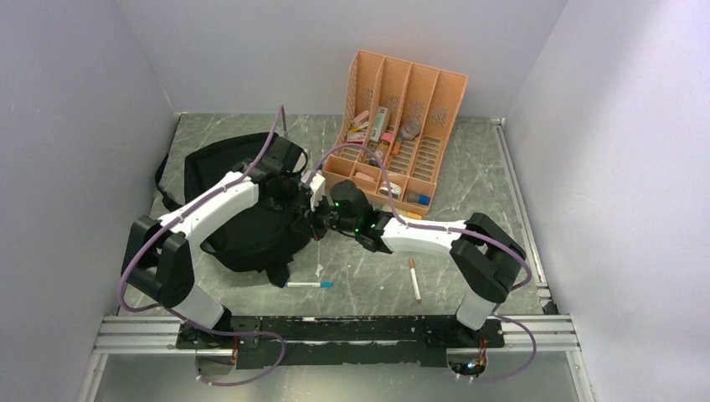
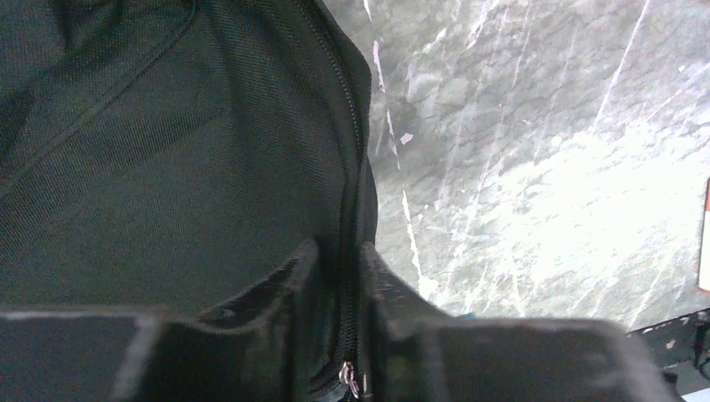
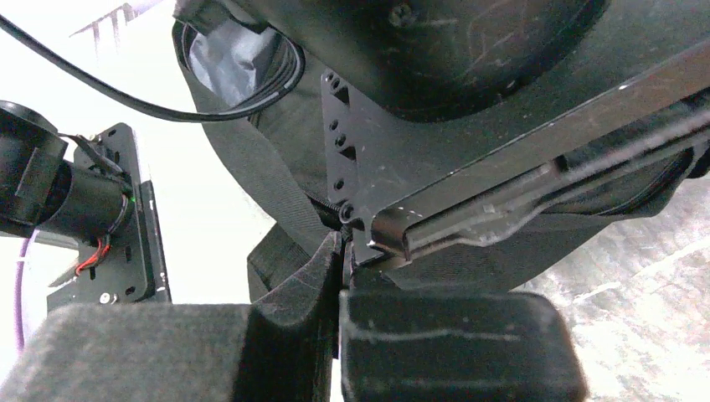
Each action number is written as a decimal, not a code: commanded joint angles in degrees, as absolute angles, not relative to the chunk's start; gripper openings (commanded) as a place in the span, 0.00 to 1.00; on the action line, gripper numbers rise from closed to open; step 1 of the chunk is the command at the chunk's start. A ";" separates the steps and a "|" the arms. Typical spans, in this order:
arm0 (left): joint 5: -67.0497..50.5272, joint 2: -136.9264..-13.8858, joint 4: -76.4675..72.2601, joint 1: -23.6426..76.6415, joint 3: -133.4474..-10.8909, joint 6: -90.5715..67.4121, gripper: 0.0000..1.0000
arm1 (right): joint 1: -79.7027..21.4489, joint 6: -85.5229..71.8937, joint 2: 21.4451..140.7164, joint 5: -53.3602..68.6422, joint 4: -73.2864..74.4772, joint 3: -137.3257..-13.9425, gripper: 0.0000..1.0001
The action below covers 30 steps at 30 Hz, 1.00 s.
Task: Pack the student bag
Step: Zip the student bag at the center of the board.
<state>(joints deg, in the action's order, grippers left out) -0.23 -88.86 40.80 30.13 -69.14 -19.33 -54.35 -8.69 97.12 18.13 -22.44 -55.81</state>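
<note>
Top view evenly bright and sharp. Left wrist: glare bleaches the counter (image 2: 569, 193) toward 4 o'clock, the student bag (image 2: 167, 151) dim. Right wrist: blown white at 9 o'clock, foreground soft.

This is a robotics lab test cell, not a lived-in room — a grey marble-patterned table (image 1: 469, 276) is boxed in on three sides by plain white panels (image 1: 251, 50). Two white-and-black robot arms, the left arm (image 1: 209, 205) and the right arm (image 1: 427, 236), are bolted to an aluminium rail (image 1: 134, 335) along the near edge, and purple cables (image 1: 126, 268) loop loose from their bases. Only a few school-desk props sit on the surface — an orange desk organizer (image 1: 402, 109), a black backpack (image 1: 226, 226), a blue-capped pen (image 1: 308, 285) and a pale pen (image 1: 414, 279).
</note>
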 commanded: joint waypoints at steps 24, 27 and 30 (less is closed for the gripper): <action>-2.28 -97.45 36.95 28.04 -77.67 -22.00 0.05 | -63.29 -10.78 99.91 19.67 -30.77 -60.58 0.00; -2.96 -97.47 36.08 27.80 -77.48 -22.67 0.05 | -65.13 -12.31 101.96 19.76 -33.05 -62.05 0.00; -4.11 -97.15 35.21 27.16 -76.89 -23.06 0.05 | -67.31 -12.05 103.48 19.62 -34.83 -63.19 0.00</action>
